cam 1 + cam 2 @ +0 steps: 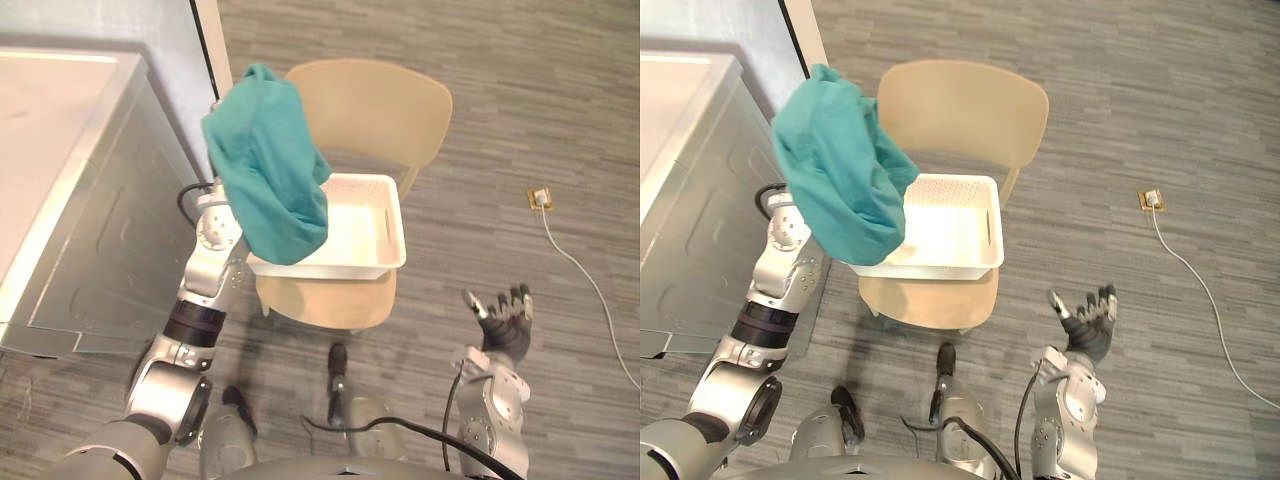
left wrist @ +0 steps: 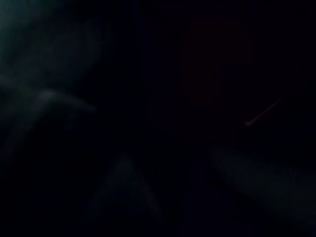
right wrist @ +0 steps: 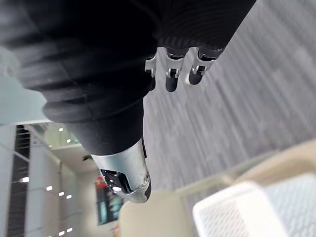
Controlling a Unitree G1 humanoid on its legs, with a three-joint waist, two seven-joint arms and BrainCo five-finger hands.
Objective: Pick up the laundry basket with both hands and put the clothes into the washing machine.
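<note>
A teal cloth [image 1: 268, 165] hangs draped over the raised end of my left arm [image 1: 213, 262], between the washing machine [image 1: 90, 230] and the basket, and it covers my left hand. The cloth's lower edge overlaps the left side of the white laundry basket [image 1: 397, 225], which sits on the seat of a beige chair [image 1: 370, 110]. The basket's inside looks bare where it shows. My right hand [image 1: 503, 318] hovers low over the floor to the right of the chair, open, palm down, its fingers [image 3: 173, 69] straight and holding nothing.
The washing machine is a silver-grey box with a pale top at the left, close beside my left arm. A white cable [image 1: 585, 275] runs across the grey plank floor from a small socket [image 1: 540, 198] at the right.
</note>
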